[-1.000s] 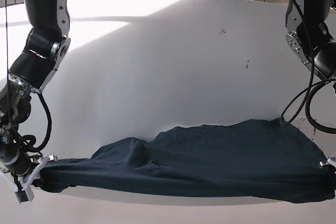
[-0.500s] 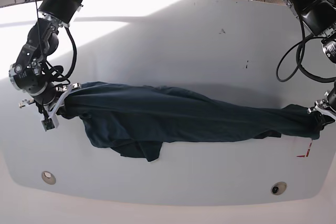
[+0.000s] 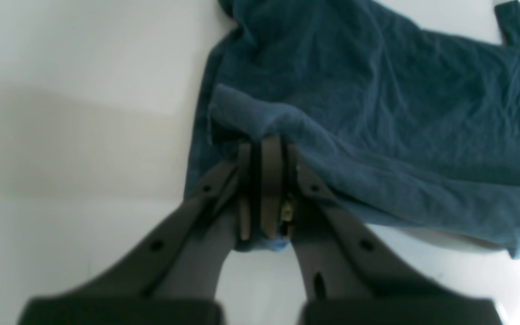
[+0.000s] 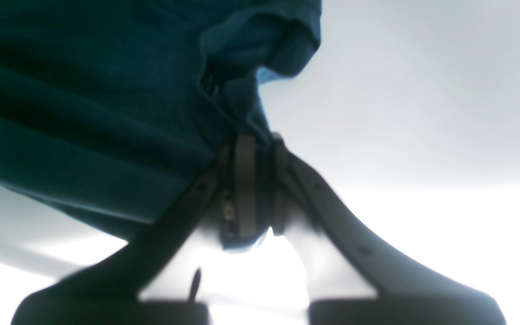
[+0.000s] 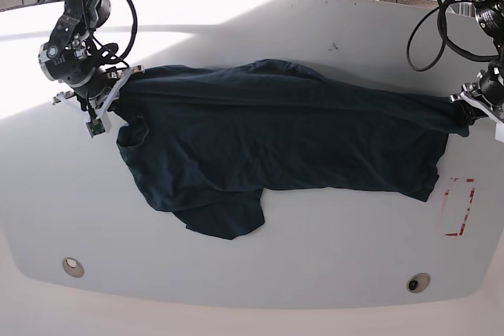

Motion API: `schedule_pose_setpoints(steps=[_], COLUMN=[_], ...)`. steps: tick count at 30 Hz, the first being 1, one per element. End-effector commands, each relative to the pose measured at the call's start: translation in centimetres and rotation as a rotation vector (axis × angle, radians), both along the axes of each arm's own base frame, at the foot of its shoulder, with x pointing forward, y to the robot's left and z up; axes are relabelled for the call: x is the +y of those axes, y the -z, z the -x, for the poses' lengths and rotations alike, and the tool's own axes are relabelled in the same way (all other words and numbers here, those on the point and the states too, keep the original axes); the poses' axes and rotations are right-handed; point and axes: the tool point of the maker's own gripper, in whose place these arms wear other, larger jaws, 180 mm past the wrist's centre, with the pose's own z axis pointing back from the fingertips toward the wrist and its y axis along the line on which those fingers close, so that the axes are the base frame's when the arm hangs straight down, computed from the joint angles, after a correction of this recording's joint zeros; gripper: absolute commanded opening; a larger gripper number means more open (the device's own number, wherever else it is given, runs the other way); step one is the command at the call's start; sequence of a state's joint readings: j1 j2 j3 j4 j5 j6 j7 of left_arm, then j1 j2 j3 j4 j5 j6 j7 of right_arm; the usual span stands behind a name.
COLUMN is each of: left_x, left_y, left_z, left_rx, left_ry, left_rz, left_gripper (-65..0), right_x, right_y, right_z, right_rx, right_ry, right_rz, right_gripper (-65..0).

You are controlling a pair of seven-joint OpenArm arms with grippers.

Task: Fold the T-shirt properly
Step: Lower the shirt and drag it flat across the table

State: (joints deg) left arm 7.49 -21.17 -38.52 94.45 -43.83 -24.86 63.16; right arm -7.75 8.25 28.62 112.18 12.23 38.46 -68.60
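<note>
— Left claw (image 3: 264,149)?
— Clenched on a bunched fold of the T-shirt (image 5: 276,139), jaws pressed together with dark blue cloth pinched between them. Sits at the right edge of the table (image 5: 315,29) in the base view.

— Right claw (image 4: 246,144)?
— Also clamped tight on the shirt, gripping a gathered bit of cloth near a hemmed edge. Found at the far left part of the table in the base view, just off the lit patch.

— Cloth right around each claw?
— Puckered and rolled at both grips. By the left claw, a thick ridge of cloth running away from the jaws, with flatter, wrinkled cloth beyond. By the right claw, deep folds in shadow and a curled hem just past the fingers.

— And the shirt as a whole?
— Stretched between the two claws across the far half of the table, upper edge pulled fairly straight. Held up off the white top along its far edge, sagging toward the near side. One lobe of cloth pokes out toward the near edge, left of the middle.

— Anything else on the table?
— A red outlined mark (image 5: 459,207) near the right edge, just beside the shirt's lower right corner. Two small round fittings along the near edge, one near the left (image 5: 72,263), one near the right (image 5: 414,282).
</note>
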Motion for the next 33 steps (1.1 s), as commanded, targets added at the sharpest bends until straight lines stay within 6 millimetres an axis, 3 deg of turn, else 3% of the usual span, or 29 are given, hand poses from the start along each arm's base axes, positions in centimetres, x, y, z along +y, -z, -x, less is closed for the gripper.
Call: schedule_pose_setpoints(steps=[1, 12, 19, 24, 29, 33], left_x=[0.5, 1.5, 1.6, 2.0, 1.1, 1.0], left_y=[-0.5, 2.3, 2.7, 2.6, 3.1, 2.9], left_z=[0.7, 4.7, 5.5, 5.7, 5.7, 5.5], left_rx=[-0.011, 0.127, 0.153, 0.167, 0.185, 0.178], left_ry=[0.005, 0.014, 0.017, 0.027, 0.066, 0.070], left_rz=[-0.023, -0.056, -0.062, -0.083, -0.082, -0.086], left_gripper=[-65.0, -65.0, -64.3, -52.4, -32.2, -26.5], right_x=[-0.5, -1.1, -0.4, -0.3, 0.0, 0.3], right_y=[0.1, 2.3, 3.1, 3.2, 3.1, 2.7], right_z=[1.0, 4.6, 5.6, 5.7, 5.5, 5.0], right_rx=[0.004, 0.094, 0.122, 0.124, 0.115, 0.094], right_ry=[0.001, 0.044, 0.055, 0.062, 0.060, 0.062], right_rz=[0.018, 0.008, -0.010, -0.017, -0.028, -0.035], right_gripper=[-65.0, -65.0, -61.2, -47.1, -24.6, -14.9])
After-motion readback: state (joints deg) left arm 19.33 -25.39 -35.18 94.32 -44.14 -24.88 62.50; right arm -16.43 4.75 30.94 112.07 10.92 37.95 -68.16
